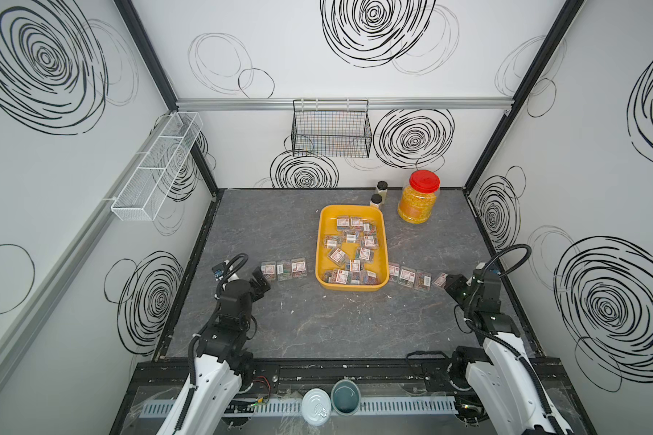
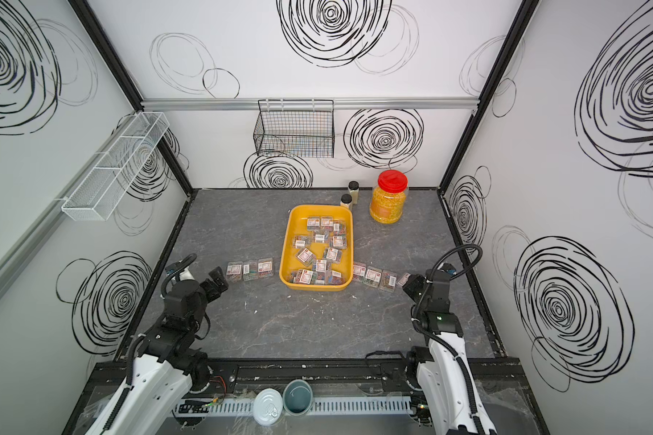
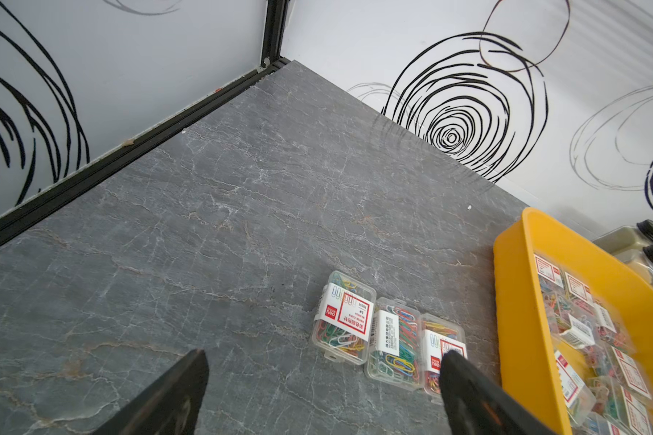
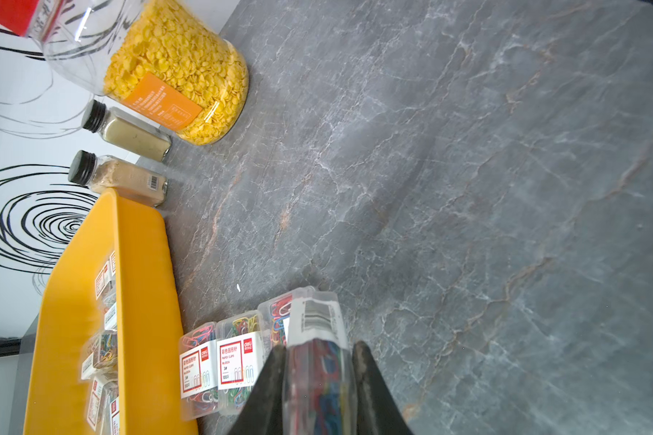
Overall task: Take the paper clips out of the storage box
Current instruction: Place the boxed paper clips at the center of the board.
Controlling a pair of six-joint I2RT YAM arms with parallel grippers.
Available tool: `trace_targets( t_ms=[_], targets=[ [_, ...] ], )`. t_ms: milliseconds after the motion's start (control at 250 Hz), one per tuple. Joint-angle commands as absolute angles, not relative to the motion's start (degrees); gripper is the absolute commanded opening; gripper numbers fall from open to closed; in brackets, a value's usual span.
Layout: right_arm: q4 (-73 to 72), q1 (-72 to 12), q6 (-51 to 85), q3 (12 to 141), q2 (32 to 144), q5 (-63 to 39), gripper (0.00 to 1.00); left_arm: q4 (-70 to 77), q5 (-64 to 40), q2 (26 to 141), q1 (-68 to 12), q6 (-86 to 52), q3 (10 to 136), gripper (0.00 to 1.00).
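The yellow storage box (image 1: 351, 287) (image 2: 315, 287) stands mid-table with several clear cases of paper clips (image 1: 349, 248) lying in it. Three cases (image 1: 283, 270) (image 3: 393, 339) sit in a row on the table left of the box. My left gripper (image 1: 261, 280) (image 3: 323, 357) stands open just in front of that row's left end, holding nothing. Three more cases (image 1: 408, 277) (image 4: 219, 361) lie in a row right of the box (image 4: 140, 282). At that row's right end my right gripper (image 1: 447, 283) (image 4: 319, 348) is shut on one case (image 4: 317, 324), held on edge.
A red-lidded jar of yellow grains (image 1: 418, 197) and two black-capped bottles (image 1: 378, 194) stand behind the box's far right corner. A black wire basket (image 1: 330, 130) hangs on the back wall, a white mesh shelf (image 1: 157, 167) on the left wall. A tin (image 1: 316, 406) and cup (image 1: 345, 396) sit at the front rail.
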State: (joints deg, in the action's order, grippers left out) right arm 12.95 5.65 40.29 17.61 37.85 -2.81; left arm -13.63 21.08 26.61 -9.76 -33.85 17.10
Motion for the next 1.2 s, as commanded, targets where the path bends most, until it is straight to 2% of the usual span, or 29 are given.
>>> trace_targets(
  t_ms=[0, 260, 436, 527, 915, 1195],
  targets=[
    [10.89, 7.47, 41.77, 15.83, 38.56, -6.24, 0.11, -12.73, 22.25, 26.63, -10.11, -34.26, 16.92, 0.99],
    [7.65, 9.98, 41.76, 15.27, 42.61, -9.40, 0.12, -12.69, 22.49, 26.81, -10.10, -34.36, 16.87, 0.99],
    [7.01, 11.38, 41.74, 15.03, 43.40, -9.80, 0.33, -12.76, 22.61, 26.87, -10.14, -34.45, 16.96, 0.99],
    [6.54, 12.55, 41.51, 14.92, 43.33, -10.47, 0.37, -12.69, 22.59, 26.89, -10.14, -34.44, 16.96, 0.99],
    [5.91, 14.66, 44.08, 12.59, 41.53, -13.21, 0.35, -12.70, 22.59, 26.81, -10.15, -34.44, 16.96, 0.99],
    [5.56, 14.50, 50.51, 5.83, 30.08, -12.37, 0.37, -12.99, 22.68, 26.30, -10.20, -34.50, 16.95, 0.99]
  ],
)
